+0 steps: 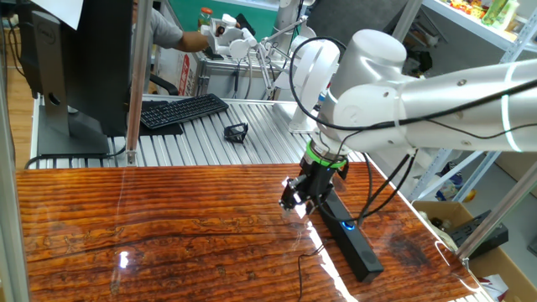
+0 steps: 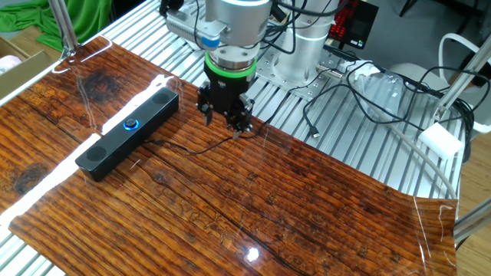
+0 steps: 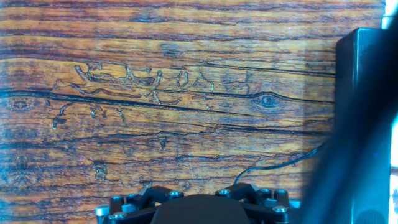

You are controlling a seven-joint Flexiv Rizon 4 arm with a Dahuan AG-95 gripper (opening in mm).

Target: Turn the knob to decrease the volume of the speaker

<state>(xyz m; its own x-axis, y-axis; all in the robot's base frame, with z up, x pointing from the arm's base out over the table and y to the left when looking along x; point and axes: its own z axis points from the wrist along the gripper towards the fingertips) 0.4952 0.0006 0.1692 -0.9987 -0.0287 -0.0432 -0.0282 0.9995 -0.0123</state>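
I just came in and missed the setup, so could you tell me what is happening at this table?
A white robot arm is working over a wood-grain table with a long black speaker on it. Its claw points down over bare wood beside the speaker, holding nothing. The blue-lit knob on the speaker is untouched, so the volume has not been turned down yet. A thin black cable runs from the speaker across the table.

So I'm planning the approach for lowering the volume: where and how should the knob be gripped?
Grip the knob by its round rim, coming straight down from above: it faces up on the top of the flat-lying speaker, so fingers can straddle it. The gripper hangs beside the speaker, not over it.
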